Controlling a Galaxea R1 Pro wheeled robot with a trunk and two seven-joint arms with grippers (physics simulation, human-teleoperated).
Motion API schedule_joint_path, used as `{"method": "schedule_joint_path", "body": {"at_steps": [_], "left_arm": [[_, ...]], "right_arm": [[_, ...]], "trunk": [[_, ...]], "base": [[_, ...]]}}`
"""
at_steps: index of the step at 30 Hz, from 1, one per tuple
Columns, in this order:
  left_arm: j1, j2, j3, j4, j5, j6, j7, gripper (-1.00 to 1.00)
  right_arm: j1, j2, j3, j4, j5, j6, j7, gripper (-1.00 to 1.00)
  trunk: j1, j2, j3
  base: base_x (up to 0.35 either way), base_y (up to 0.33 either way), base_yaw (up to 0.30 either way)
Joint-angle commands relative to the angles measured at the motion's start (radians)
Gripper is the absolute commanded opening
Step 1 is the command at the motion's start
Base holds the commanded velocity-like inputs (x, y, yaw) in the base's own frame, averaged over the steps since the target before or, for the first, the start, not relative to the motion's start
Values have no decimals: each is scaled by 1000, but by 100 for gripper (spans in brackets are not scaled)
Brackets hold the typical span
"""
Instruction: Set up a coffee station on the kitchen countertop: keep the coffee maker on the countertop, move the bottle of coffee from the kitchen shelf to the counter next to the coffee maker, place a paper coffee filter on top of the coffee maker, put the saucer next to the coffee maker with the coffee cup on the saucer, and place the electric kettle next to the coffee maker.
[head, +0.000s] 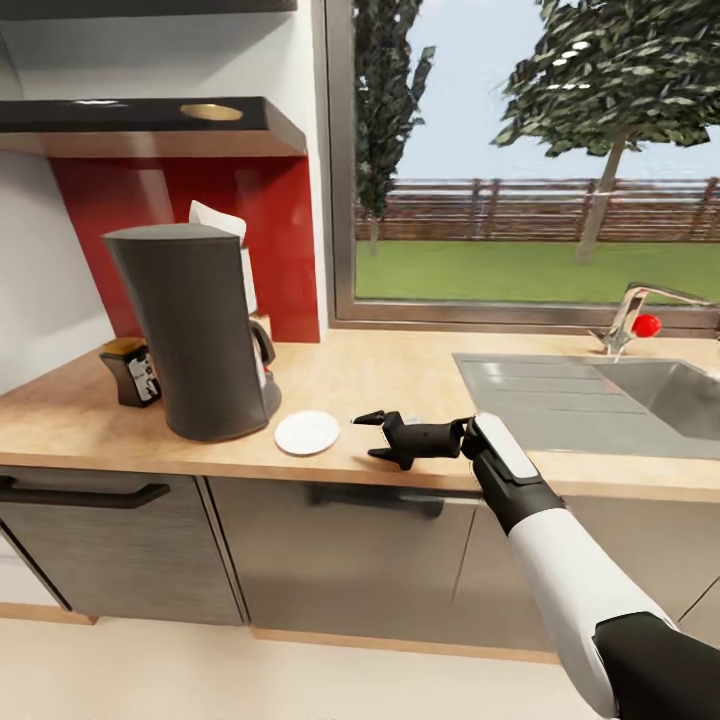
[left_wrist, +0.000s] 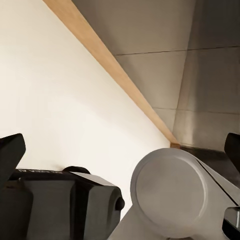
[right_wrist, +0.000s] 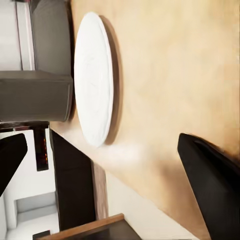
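The dark grey coffee maker (head: 195, 335) stands on the wooden countertop (head: 380, 385) with a white paper filter (head: 218, 220) sticking up at its top. A small dark bottle of coffee (head: 130, 372) with an amber lid sits just left of it. A white saucer (head: 307, 432) lies flat, close to the coffee maker's right side and near the counter's front edge. My right gripper (head: 365, 437) hovers low over the counter just right of the saucer, open and holding nothing. The right wrist view shows the saucer (right_wrist: 92, 80) ahead of the spread fingers (right_wrist: 212, 190). My left gripper (left_wrist: 120, 150) is open, hanging over the floor.
A steel sink (head: 600, 395) with a faucet (head: 630, 315) and a red knob takes up the counter's right side. A dark shelf (head: 150, 125) hangs above the coffee maker against the red backsplash. Cabinet fronts with dark handles (head: 85, 495) run below the counter.
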Motion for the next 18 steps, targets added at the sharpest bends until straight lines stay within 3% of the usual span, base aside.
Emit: {"method": "schedule_joint_path", "body": {"at_steps": [1, 8, 12, 13, 18], "left_arm": [[0, 0, -5, -1, 5, 11, -4, 100], [0, 0, -5, -1, 5, 12, -2, 100], [0, 0, -5, -1, 5, 12, -1, 100], [0, 0, -5, -1, 5, 11, -1, 100], [0, -1, -5, -1, 5, 10, -1, 100]], "right_arm": [[0, -1, 1, 6, 29, 10, -20, 100], [0, 0, 1, -24, 27, 11, -15, 100], [3, -3, 0, -135, 26, 16, 10, 100], [9, -5, 2, -207, 26, 19, 40, 100], [35, -10, 15, -379, 35, 25, 123, 100]], "trunk": [[0, 0, -1], [0, 0, -1], [0, 0, -1], [0, 0, -1], [0, 0, -1]], "base": [[-113, -261, 0], [-39, -80, 0], [-12, -8, 0], [-154, -2, 0], [-250, -1, 0]]}}
